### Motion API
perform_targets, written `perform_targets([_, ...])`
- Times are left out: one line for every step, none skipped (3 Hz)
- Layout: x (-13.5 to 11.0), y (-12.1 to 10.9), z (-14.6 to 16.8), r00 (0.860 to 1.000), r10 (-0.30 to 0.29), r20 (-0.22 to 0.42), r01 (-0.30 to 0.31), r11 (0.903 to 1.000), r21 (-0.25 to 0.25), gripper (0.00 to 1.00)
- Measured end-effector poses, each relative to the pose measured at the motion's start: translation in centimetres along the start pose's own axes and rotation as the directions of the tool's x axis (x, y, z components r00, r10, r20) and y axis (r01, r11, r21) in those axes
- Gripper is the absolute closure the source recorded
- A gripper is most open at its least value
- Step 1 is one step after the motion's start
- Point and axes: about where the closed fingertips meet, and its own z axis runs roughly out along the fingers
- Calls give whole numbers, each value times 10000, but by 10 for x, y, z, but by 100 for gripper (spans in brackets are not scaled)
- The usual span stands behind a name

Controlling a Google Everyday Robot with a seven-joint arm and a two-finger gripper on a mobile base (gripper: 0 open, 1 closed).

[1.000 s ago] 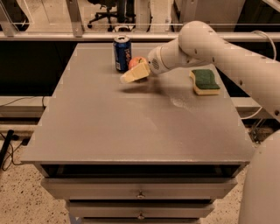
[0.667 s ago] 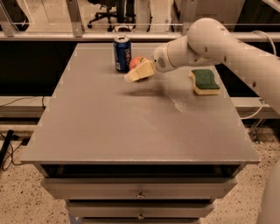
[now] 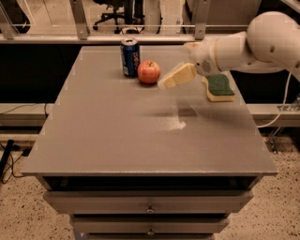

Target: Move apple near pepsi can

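Grey table [image 3: 117, 140], drawers [image 3: 150, 206] under front edge. Green-and-yellow sponge [image 3: 219, 87] lies at right. Gripper [image 3: 176, 77] hovers above tabletop, right of apple [image 3: 149, 71], not touching it; it is open. Apple upright on table, just beside pepsi can [image 3: 130, 56], near far edge.

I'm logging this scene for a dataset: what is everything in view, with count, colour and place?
pepsi can: one, dark blue, upright near the table's far edge.
apple: one, red, on the table just right of the can.
sponge: one, green over yellow, far right of the table.
table: one, grey, centre of view.
drawers: two seen, grey, under the table.
office chair: one, black, background.
gripper: one, cream, above the table right of the apple, apart from it.
arm: one, white, reaching in from the right.
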Motion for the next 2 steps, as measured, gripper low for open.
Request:
perform_targets([10, 4, -54, 9962, -755, 445, 741, 9968, 312, 0])
perform_targets([19, -1, -73, 9945, -959, 414, 933, 9938, 605, 0])
